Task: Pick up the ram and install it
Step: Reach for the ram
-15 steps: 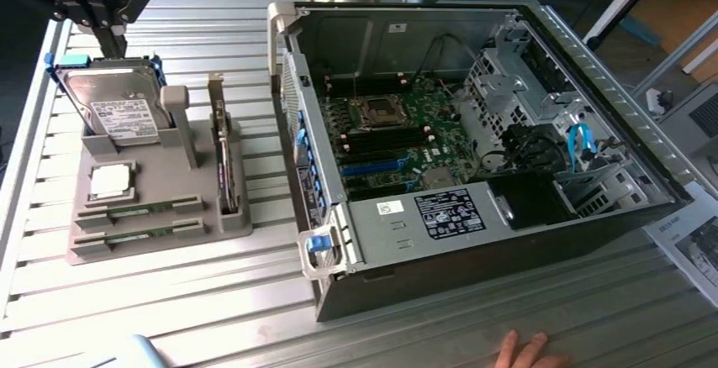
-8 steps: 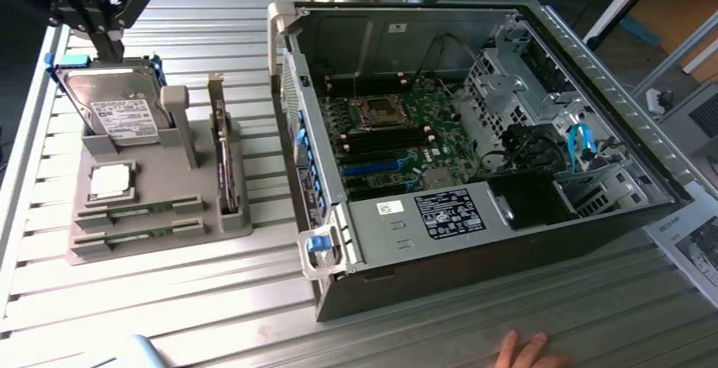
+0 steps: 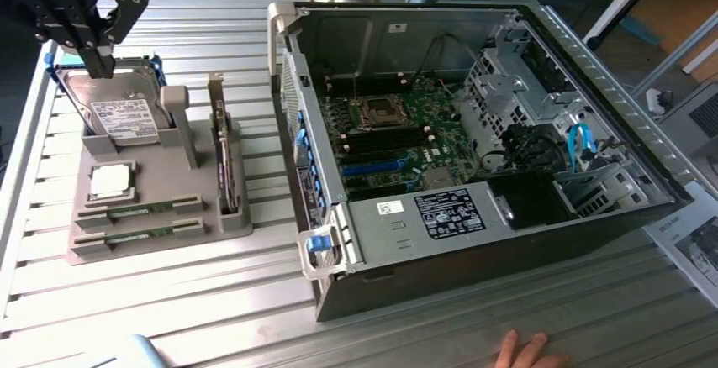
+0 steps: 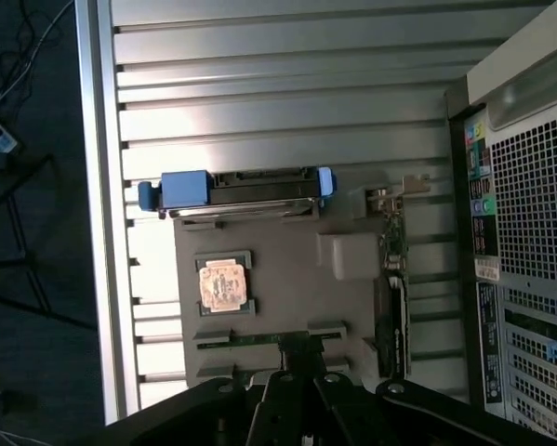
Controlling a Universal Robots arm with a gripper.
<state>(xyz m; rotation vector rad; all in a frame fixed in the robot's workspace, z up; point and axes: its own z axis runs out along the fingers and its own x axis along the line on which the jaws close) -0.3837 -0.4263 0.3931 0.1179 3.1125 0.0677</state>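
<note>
Exterior view: the gripper (image 3: 101,67), pressed together and empty, is held over the hard drive (image 3: 124,116); the ram (image 3: 140,209) is judged unreached, so spreading and alignment are needed.

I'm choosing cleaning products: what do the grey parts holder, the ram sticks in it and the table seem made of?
The grey holder looks like matte plastic: uniform dull grey, no glare. The ram sticks show green circuit board, probably fibreglass laminate. The table looks like bare aluminium: ribbed silvery slats with soft reflections.
</note>
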